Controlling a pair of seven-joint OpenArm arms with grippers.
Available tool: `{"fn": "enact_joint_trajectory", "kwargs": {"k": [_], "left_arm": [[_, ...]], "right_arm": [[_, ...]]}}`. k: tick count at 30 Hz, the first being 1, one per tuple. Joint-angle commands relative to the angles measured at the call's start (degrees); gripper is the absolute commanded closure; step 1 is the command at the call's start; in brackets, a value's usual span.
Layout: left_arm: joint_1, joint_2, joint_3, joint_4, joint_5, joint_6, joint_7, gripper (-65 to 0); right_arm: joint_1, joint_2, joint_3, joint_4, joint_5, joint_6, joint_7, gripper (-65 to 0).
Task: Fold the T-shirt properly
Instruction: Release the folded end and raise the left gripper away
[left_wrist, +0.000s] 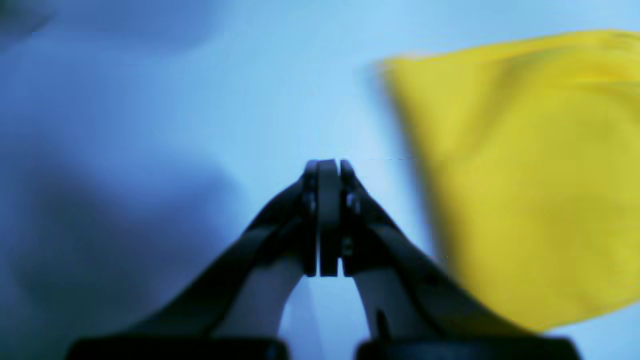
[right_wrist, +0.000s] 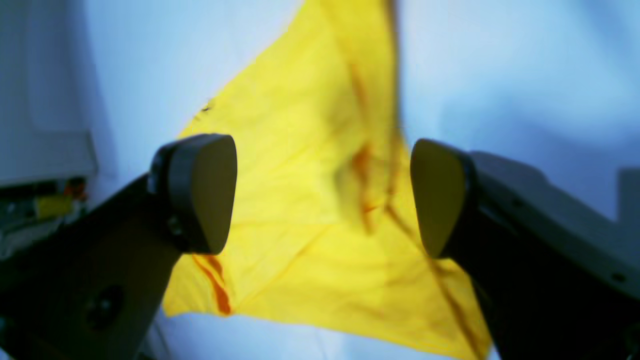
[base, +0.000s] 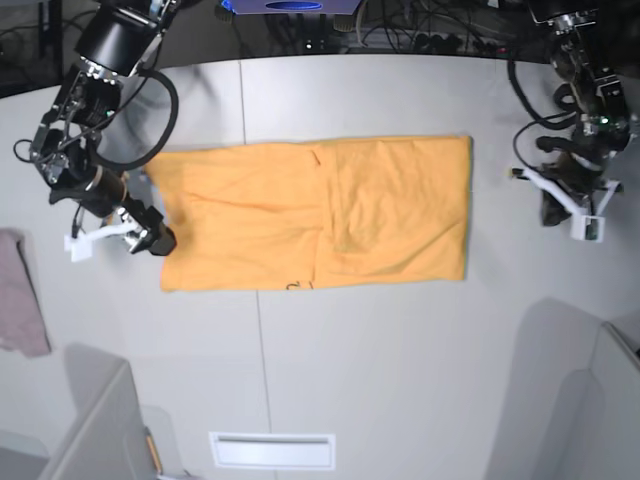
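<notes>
right hand (right_wrist: 322, 200) gapes wide and empty over the half-folded orange-yellow t-shirt (base: 265, 225), more folds remaining; left hand (left_wrist: 327, 220) is closed, empty.

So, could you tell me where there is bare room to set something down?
Bare table lies below the shirt, and between its right edge and the left gripper. It's crowded at the shirt's left end, under the right gripper.

Likely lab, 2 robot arms (base: 90, 150) over white table (base: 400, 370)
</notes>
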Motion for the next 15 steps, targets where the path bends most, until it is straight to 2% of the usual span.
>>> {"fn": "enact_joint_trajectory", "kwargs": {"k": [1,3,6,8,11,15], "left_arm": [[0.16,-1.21,-1.29,0.28,-1.36,-0.47,-1.32,0.0],[1.04,-2.53,-3.83,-1.39,-1.36,-2.32,-1.32,0.0],[1.66,-2.70,-7.61,-4.29,-0.92,-8.21,-1.32,0.0],[1.48,-2.70,-9.37,-6.23,-0.83,-10.85,-1.41,0.0],[1.39,-2.70,-9.64,-7.54,-0.83,-11.64,-1.41,0.0],[1.31,-2.62,-9.55,-7.46,-0.83,-11.72,-1.41,0.0]], "right_arm": [[2.15,1.79,-0.50,-1.01,1.08,0.41,0.79,-50.6],[4.17,3.90,-0.50,-6.38,1.08,0.41,0.88,-50.6],[6.10,7.07,-0.68,-13.76,0.99,0.50,0.62,-50.6],[6.54,8.39,-1.38,-16.49,0.99,0.76,0.53,-50.6],[6.54,10.85,-7.09,-18.95,1.08,4.19,0.88,-50.6],[6.54,11.03,-11.31,-22.64,1.08,8.23,0.97,-46.7]]}}
